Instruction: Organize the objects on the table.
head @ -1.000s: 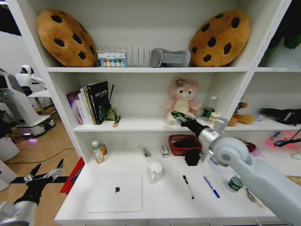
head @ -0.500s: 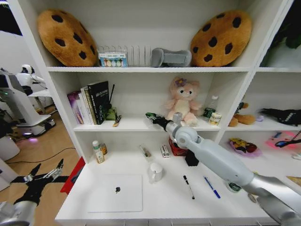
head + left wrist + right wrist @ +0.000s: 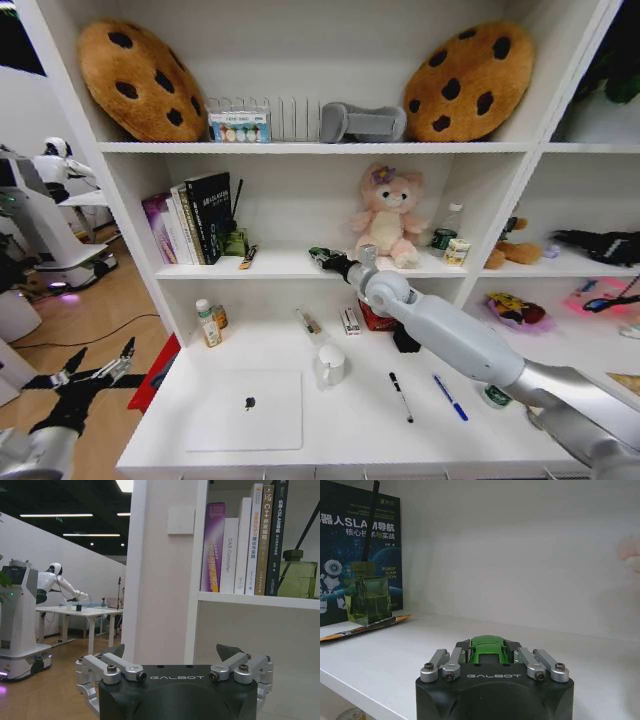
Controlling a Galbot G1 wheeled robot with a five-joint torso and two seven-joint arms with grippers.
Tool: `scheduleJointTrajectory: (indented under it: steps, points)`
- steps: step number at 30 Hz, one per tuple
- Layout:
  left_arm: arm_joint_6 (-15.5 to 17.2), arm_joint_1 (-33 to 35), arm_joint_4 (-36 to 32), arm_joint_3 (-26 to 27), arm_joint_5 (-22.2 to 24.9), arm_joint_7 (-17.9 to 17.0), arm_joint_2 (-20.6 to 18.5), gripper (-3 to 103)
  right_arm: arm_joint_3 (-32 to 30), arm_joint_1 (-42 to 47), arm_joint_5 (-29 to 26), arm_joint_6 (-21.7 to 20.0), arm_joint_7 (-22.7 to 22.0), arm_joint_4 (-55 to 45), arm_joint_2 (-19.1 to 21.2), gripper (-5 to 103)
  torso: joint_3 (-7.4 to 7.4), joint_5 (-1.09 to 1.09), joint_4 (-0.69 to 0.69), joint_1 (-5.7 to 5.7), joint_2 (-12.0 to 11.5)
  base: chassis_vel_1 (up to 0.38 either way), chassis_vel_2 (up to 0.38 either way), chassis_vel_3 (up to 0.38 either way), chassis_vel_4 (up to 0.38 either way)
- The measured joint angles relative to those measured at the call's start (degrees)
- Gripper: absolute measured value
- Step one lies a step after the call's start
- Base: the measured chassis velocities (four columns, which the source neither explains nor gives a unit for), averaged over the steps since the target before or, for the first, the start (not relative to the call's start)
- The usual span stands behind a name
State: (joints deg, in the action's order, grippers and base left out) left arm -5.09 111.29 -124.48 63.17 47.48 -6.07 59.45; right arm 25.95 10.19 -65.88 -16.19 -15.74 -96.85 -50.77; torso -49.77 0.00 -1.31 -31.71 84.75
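Currently, the right gripper (image 3: 489, 652) is closed on a small glossy green toy car (image 3: 489, 648), which sits clamped between the jaws with its roof showing just above the black gripper body. Compared with one second ago, the right arm has swung across the front of the shelving from the right side toward the middle of the centre bay, and over the last half second it has barely shifted. The toy car (image 3: 320, 255) therefore hangs just above the middle white shelf board (image 3: 285, 265), between the pink plush bear (image 3: 386, 214) and the row of upright books (image 3: 190, 217). Judged from this, the transfer phase appears close to complete and a set-down on the shelf is the likely step in hand (release has not occurred).

Clearance: the board ahead of the toy is bare. Farther along it stand a square green glass bottle with a dark reed (image 3: 366, 599) and an orange-and-black pencil (image 3: 365, 627) lying flat beside it, both well apart from the jaws. The shelf's front edge lies close under the gripper, so a release too near it risks the car rolling off.

Below, the long white desk (image 3: 350, 425) carries the closed silver laptop (image 3: 245, 410), a black pen (image 3: 400, 396) and a blue pen (image 3: 449, 396).

The left gripper (image 3: 172, 667) is parked low beside the desk's left end, jaws spread wide and empty.
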Motion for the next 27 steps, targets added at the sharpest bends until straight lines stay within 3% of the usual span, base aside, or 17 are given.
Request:
scheduleJointTrajectory:
  steps: [4,9,15,16,18,19,22,23,25,27]
  points:
    - [0.0,0.0,0.0,0.0,0.0,0.0,0.0,100,-0.1,0.0,0.1,0.0,-0.4,-0.3,0.0,41,0.0,0.0,0.0,0.0,0.0,0.0,0.0,0.0,0.0]
    - [0.0,0.0,0.0,0.0,0.0,0.0,0.0,100,-1.3,0.6,0.1,-0.2,-1.4,-1.6,0.4,63,0.0,0.0,0.0,0.0,0.0,0.0,0.0,0.0,0.0]
    - [0.0,0.0,0.0,0.0,0.0,0.0,0.0,100,-4.8,2.6,-1.2,-1.1,-3.8,-7.3,1.7,80,0.0,0.0,0.01,0.0,0.0,0.0,0.0,0.0,0.0]
    - [0.0,0.0,0.0,0.0,0.0,0.0,0.0,100,-7.6,5.1,-0.7,-1.7,-5.1,-11.2,2.8,90,0.0,-0.01,0.02,0.0,0.0,0.0,0.0,0.0,0.0]
    - [0.0,0.0,0.0,0.0,0.0,0.0,0.0,100,-13.4,12.0,1.7,-2.0,-5.5,-17.3,5.1,99,0.0,0.01,0.02,0.0,0.0,0.0,0.0,0.0,0.0]
    - [0.0,0.0,0.0,0.0,0.0,0.0,0.0,100,-13.4,12.0,1.7,-2.0,-5.5,-17.3,5.1,99,0.0,0.01,0.02,0.0,0.0,0.0,0.0,0.0,0.0]
    - [0.0,0.0,0.0,0.0,0.0,0.0,0.0,100,-25.1,24.5,5.4,-1.7,-4.5,-25.4,9.7,100,0.01,0.02,-0.02,0.0,0.0,0.0,0.0,0.0,0.0]
    - [0.0,0.0,0.0,0.0,0.0,0.0,0.0,100,-25.1,24.5,5.4,-1.7,-4.5,-25.4,9.7,100,0.01,0.02,-0.02,0.0,0.0,0.0,0.0,0.0,0.0]
    - [0.0,0.0,0.0,0.0,0.0,0.0,0.0,100,-32.8,34.3,8.9,0.0,-3.0,-30.3,12.8,100,0.01,0.02,-0.03,0.01,0.0,0.0,0.0,0.0,0.0]
    - [0.0,0.0,0.0,0.0,0.0,0.0,0.0,100,-36.1,38.9,10.8,1.0,-2.4,-32.3,13.4,100,0.01,0.02,-0.04,0.01,0.0,0.0,0.0,0.0,0.0]
